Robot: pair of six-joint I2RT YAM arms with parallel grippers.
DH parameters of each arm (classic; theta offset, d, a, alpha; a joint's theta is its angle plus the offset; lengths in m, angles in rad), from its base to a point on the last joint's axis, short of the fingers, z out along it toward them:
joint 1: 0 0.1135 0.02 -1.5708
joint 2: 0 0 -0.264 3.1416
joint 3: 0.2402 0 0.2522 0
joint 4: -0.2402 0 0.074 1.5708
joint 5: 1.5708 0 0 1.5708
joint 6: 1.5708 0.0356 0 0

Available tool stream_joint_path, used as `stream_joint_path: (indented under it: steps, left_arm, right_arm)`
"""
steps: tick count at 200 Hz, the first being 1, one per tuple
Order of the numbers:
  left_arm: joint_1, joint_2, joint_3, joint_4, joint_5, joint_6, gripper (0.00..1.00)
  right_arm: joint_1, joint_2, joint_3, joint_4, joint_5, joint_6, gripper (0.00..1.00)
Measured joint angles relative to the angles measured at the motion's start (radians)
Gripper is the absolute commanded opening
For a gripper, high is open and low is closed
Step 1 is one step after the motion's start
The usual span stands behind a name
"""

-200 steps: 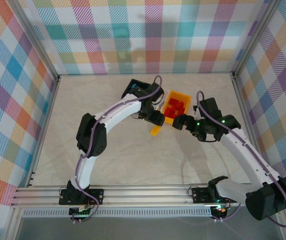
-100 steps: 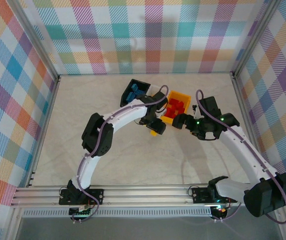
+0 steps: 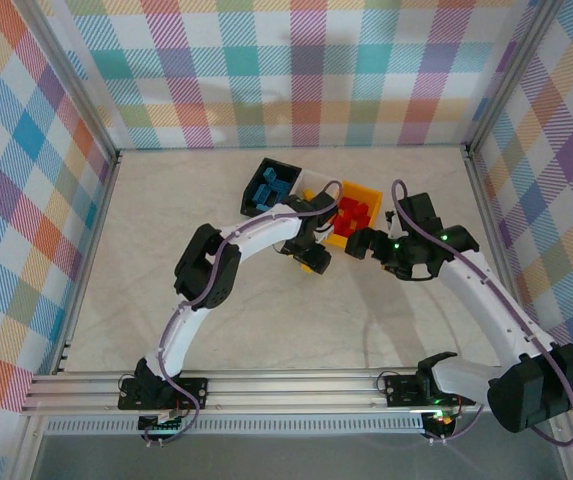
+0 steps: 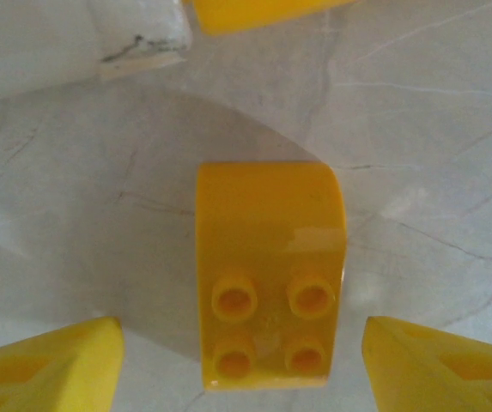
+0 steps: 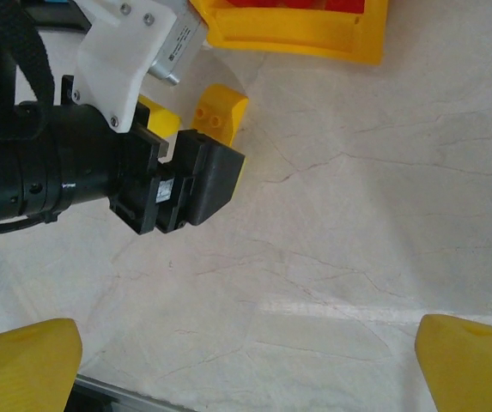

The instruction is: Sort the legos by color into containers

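Observation:
A yellow lego [image 4: 267, 275] lies studs-up on the table between my left gripper's [image 4: 246, 369] yellow fingertips [image 4: 52, 360], with a gap on each side; the jaws stand open around it. From above, the left gripper [image 3: 311, 250] hovers over that lego [image 3: 313, 265], just in front of the containers. The black bin [image 3: 269, 185] holds blue legos, the yellow-orange bin [image 3: 358, 212] holds red ones, and the white bin [image 3: 311, 193] between them is mostly hidden by the arm. My right gripper [image 3: 359, 243] stands open beside the yellow-orange bin, nothing in it [image 5: 246, 360].
The right wrist view has the left gripper's black body [image 5: 100, 172] close by, the yellow lego [image 5: 220, 112] behind it and the yellow-orange bin's wall [image 5: 297, 39]. The two grippers are near each other. Bare table lies toward the near edge.
The left arm's elbow swung right, uncovering the black bin, and its gripper came down over the yellow lego. The right arm barely moved.

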Motion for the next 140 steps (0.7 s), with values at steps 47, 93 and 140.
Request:
stream_joint_path:
  steps: [47,93,140]
  left_arm:
    - [0.000,0.023,0.032,-0.003,0.002,0.004,0.61]
    - [0.001,0.041,0.062,-0.020,-0.013,0.018,0.38]
    - [0.001,0.041,0.063,-0.021,-0.014,0.022,0.29]
  right_arm:
    - [0.000,0.016,0.000,-0.001,-0.001,0.000,1.00]
    - [0.000,0.024,0.000,0.000,-0.004,0.003,1.00]
    - [0.000,0.032,0.000,0.000,-0.007,0.003,1.00]
